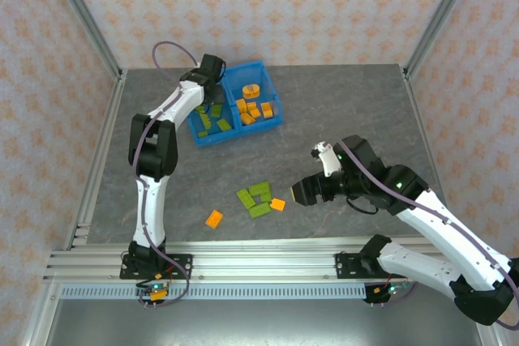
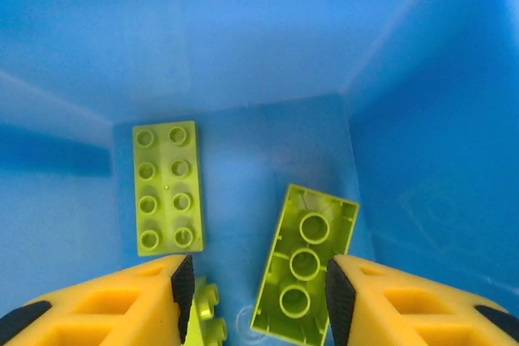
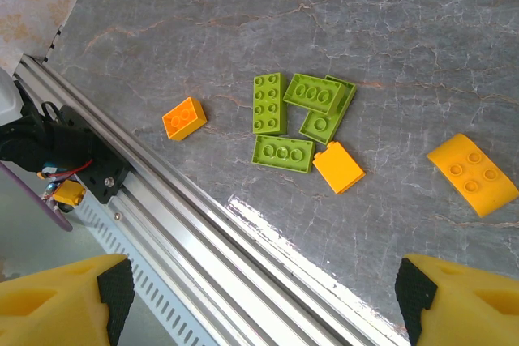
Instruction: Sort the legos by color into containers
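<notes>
over the table, well back from the front rail (image 3: 195,232), note right gripper (image 3: 259,301) hovering, jaws wide, holding nothing. beside it on the table (image 1: 365,111), see loose legos left to sort: lone orange brick (image 3: 184,117), green cluster (image 3: 296,115) of overlapping pieces, orange plate (image 3: 338,167) touching that cluster, another orange piece (image 3: 473,173) off to one side. farther back, find blue bin (image 1: 243,65), with greens in left compartment (image 2: 243,38) and oranges in right compartment (image 1: 272,96). down inside the left one, see left gripper (image 2: 255,297), jaws partly apart, pinching nothing as far as visible. below and between them, spot underside-up green brick (image 2: 304,269) beside a flat green plate (image 2: 166,188).

judged step: releasing a green into its compartment. open a touch wider, rise straight up clear of the walls before swinging away, avoid catching the brick on a pad. for the next pick, take the lone orange brick, not the tangled cluster.
</notes>
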Motion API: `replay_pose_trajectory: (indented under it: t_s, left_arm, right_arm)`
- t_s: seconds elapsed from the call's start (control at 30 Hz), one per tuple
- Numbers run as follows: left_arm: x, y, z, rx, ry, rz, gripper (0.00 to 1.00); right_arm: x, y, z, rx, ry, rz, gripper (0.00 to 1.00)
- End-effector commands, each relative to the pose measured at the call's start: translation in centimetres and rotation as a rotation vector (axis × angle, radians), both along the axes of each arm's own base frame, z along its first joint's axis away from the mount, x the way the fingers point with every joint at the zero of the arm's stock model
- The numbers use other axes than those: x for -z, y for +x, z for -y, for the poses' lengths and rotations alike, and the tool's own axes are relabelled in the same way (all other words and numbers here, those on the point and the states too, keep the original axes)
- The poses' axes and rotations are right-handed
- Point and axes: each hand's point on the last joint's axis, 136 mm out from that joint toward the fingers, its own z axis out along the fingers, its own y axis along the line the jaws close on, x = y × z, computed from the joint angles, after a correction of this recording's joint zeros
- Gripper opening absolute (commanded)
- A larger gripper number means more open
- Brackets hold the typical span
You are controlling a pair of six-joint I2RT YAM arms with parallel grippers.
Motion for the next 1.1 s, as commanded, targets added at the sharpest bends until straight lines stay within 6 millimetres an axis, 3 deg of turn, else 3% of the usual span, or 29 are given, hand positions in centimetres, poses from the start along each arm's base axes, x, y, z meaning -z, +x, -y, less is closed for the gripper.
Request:
replay_pose_trajectory:
  t_s: [0.0, 0.07, 0.1, 0.3, 0.47, 0.6, 0.7, 0.9, 1.07]
  left_arm:
    - [-9.1, -0.9, 1.0, 0.014, -0.096, 0.186, 0.48]
    - [-11.7, -2.5, 2.4, 0.053, -0.147, 0.238, 0.48]
    - [-14.1, -4.0, 3.4, 0.086, -0.173, 0.280, 0.48]
    - [-20.7, -12.9, 8.9, 0.410, -0.175, 0.381, 0.50]
    - [-22.7, -20.5, 11.2, 0.732, -0.147, 0.459, 0.69]
    - [-21.8, -27.4, 12.9, 1.069, -0.119, 0.500, 0.86]
    - [-20.2, -31.7, 13.1, 1.245, -0.049, 0.509, 0.91]
    - [-16.3, -35.9, 12.1, 1.354, -0.041, 0.448, 0.98]
    - [-13.4, -37.1, 11.7, 1.382, -0.049, 0.406, 1.00]
  right_arm:
    - [-0.7, 0.9, 0.2, 0.035, 0.002, 0.038, 0.85]
    - [0.0, 1.3, 0.4, 0.055, -0.020, 0.040, 0.86]
    - [0.6, 1.5, 0.4, 0.058, -0.033, 0.038, 0.85]
    - [3.9, 3.5, -1.3, 0.094, -0.075, -0.052, 0.84]
    - [6.6, 6.7, -4.1, 0.207, -0.012, -0.125, 0.83]
    - [9.6, 8.7, -6.4, 0.245, -0.007, -0.210, 0.71]
    - [12.0, 9.7, -7.6, 0.257, -0.048, -0.281, 0.60]
    - [16.3, 10.6, -9.3, 0.281, -0.086, -0.396, 0.48]
    - [18.7, 11.0, -9.7, 0.329, -0.098, -0.447, 0.36]
